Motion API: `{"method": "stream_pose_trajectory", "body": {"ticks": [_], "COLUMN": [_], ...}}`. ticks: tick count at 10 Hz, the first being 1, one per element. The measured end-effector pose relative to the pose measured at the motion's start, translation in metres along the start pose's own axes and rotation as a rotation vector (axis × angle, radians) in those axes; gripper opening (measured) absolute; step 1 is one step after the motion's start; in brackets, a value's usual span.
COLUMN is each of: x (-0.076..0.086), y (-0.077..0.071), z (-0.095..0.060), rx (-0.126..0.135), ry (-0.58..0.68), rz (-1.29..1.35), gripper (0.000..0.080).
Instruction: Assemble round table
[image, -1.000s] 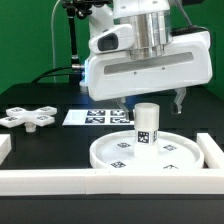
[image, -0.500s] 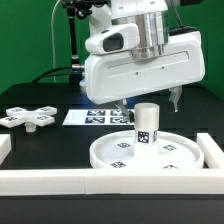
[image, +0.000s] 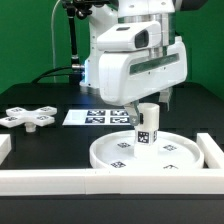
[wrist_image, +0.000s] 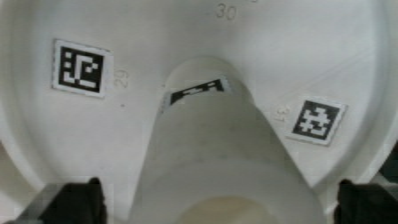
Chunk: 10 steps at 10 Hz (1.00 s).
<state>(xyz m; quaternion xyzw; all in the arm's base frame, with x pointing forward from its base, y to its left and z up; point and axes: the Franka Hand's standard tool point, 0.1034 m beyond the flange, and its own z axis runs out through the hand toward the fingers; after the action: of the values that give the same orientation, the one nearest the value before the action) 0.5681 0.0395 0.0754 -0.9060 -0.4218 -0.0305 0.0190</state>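
Observation:
The round table's large rimmed disc (image: 120, 155) lies flat at the front of the black table. The short cylinder leg (image: 146, 126) stands upright on the disc's middle. Directly above the leg hangs my gripper (image: 149, 108), open, one finger down on each side of the leg's top with a gap on both sides. In the wrist view the leg (wrist_image: 217, 150) rises between the two dark fingertips (wrist_image: 79, 201), and the tagged disc (wrist_image: 107, 110) fills the background. On the exterior view's left, apart from the disc, lies the cross-shaped base (image: 28, 117).
The marker board (image: 96, 117) lies flat behind the disc. White border rails run along the front (image: 90, 181) and up the exterior view's right side (image: 213, 150). Cables and a stand rise at the back.
The hand has turned about its vertical axis above the leg, so its broad face looks narrower now. Its fingers now sit on both sides of the leg's top. The parts have not moved.

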Motion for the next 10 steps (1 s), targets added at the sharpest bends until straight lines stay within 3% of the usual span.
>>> {"method": "stream_pose_trajectory", "body": {"ticks": [3,4,5,8,10], "x": [-0.0007,-0.0009,-0.0010,-0.0029,-0.0019], "y": [0.0009,0.0010,0.0010,0.0028,0.0040], "z": [-0.0001,0.0000,0.0001,-0.0002,-0.0011], "rx": [-0.003,-0.003,-0.003,0.001,0.010], "ry": [-0.004,-0.004,-0.004,-0.004,0.012], "rz": [-0.041,-0.041,-0.040,0.032,0.245], "gripper": [0.0637,0.0466,0.0406,0.0406,0.0406]}}
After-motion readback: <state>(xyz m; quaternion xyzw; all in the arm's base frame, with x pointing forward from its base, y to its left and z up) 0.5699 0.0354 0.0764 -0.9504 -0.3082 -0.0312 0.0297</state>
